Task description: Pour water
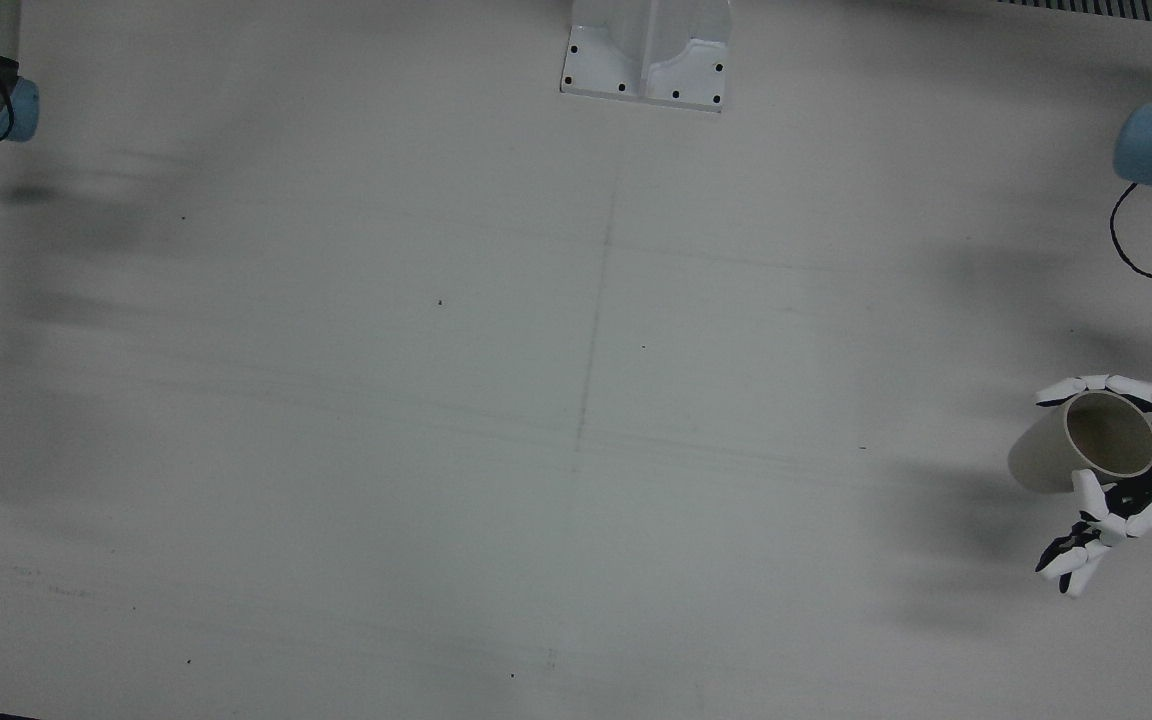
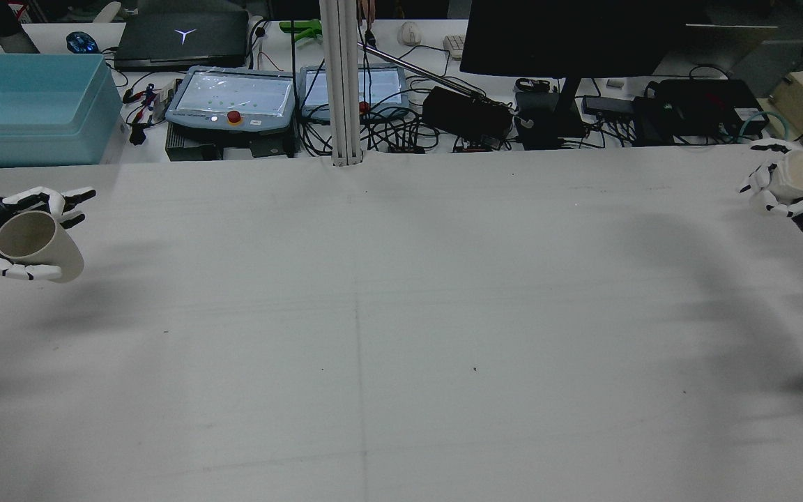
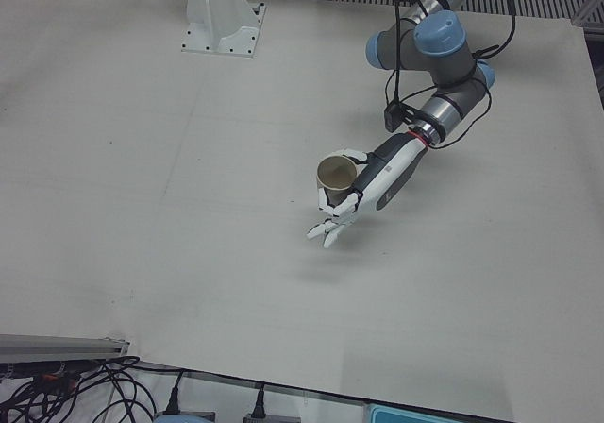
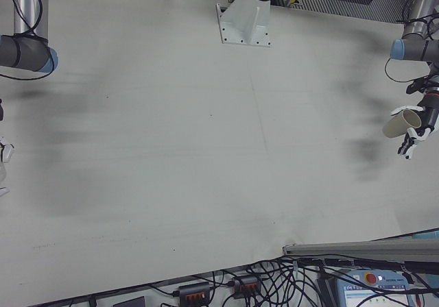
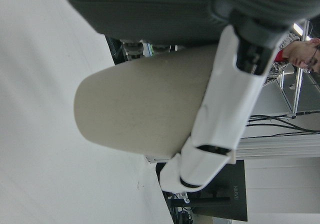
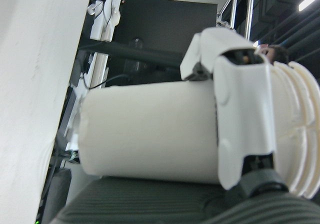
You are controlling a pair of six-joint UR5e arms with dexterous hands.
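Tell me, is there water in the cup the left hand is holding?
It looks empty. The front view looks into the beige paper cup held by the left hand: only bare, dry-looking inside shows, though the very bottom is hidden.

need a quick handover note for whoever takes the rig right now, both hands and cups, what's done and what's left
Left robot hand: shut on the beige cup, held off the table at the far left edge, mouth tilted up.
Right robot hand: shut on the white cup, at the far right edge, also raised.
The table between them is bare.
Done: both cups grasped and lifted.
Left: bring the cups together over the middle and pour one into the other. Whether either holds water cannot be told; the beige cup's inside looks dry from the front view.
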